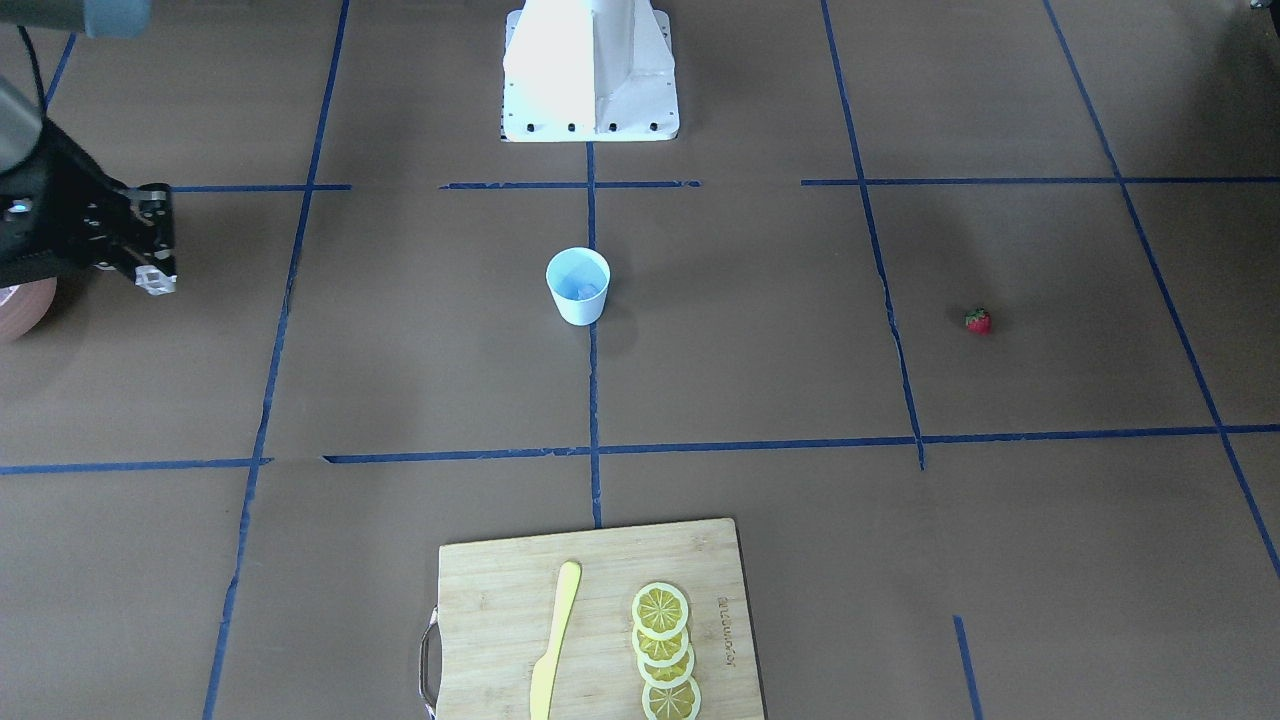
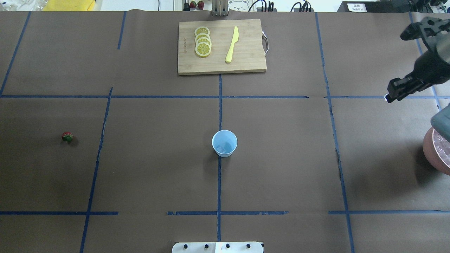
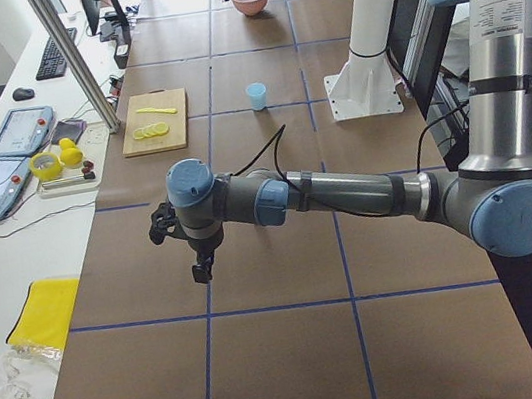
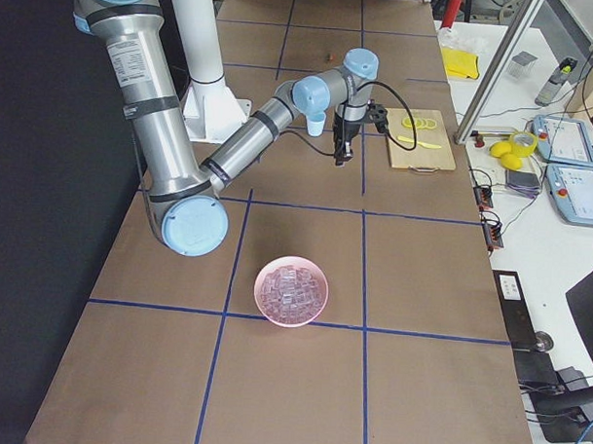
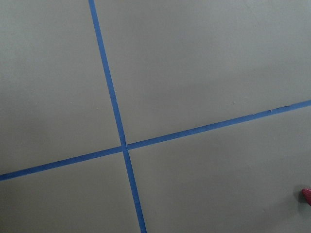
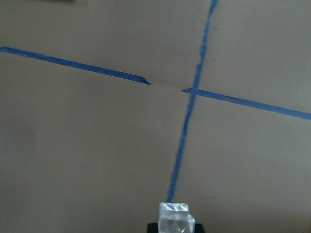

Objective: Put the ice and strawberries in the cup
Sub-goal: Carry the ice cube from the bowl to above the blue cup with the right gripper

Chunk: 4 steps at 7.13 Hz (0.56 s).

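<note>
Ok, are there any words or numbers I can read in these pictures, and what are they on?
Cutting board: burnt-in brand mark, too blurred to read.
Left arm and right arm: white labels, too small to read.
White sign beyond the table: too small to read.
Nothing reads clearly.

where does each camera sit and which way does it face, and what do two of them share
Front-facing: across the table, looking down toward the robot; base and right gripper show.
Overhead: behind the robot, looking forward and down; right gripper shows.
Exterior left: table's left end; left arm near.
Exterior right: opposite end; right arm near.
Left wrist: down on tape; no body.
Right wrist: down past the gripped ice cube.
Front-facing and overhead share cup and strawberry.
</note>
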Each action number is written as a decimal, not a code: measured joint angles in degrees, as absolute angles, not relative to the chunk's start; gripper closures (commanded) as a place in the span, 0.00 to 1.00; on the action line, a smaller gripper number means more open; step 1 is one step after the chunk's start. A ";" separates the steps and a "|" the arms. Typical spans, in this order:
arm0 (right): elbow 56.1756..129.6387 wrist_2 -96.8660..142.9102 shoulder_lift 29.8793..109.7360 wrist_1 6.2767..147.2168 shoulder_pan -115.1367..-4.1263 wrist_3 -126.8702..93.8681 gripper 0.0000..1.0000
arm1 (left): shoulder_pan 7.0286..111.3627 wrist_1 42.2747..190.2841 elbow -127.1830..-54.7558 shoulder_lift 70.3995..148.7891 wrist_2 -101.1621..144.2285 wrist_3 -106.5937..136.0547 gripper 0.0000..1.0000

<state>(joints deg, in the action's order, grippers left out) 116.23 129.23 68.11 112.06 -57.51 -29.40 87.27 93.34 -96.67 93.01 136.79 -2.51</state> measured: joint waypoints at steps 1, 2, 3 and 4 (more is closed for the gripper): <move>114.13 128.33 62.26 112.95 -53.43 -36.14 1.00 | 87.25 93.34 -96.63 93.05 136.80 -2.48 0.00; 111.65 126.95 57.02 113.12 -49.63 -42.41 1.00 | 87.22 93.34 -96.55 93.07 136.78 -2.47 0.00; 109.17 124.95 52.47 112.70 -45.93 -48.27 1.00 | 87.13 93.34 -96.38 93.10 136.76 -2.46 0.00; 106.46 122.66 48.60 111.47 -42.46 -53.00 1.00 | 87.07 93.34 -96.18 93.13 136.76 -2.46 0.00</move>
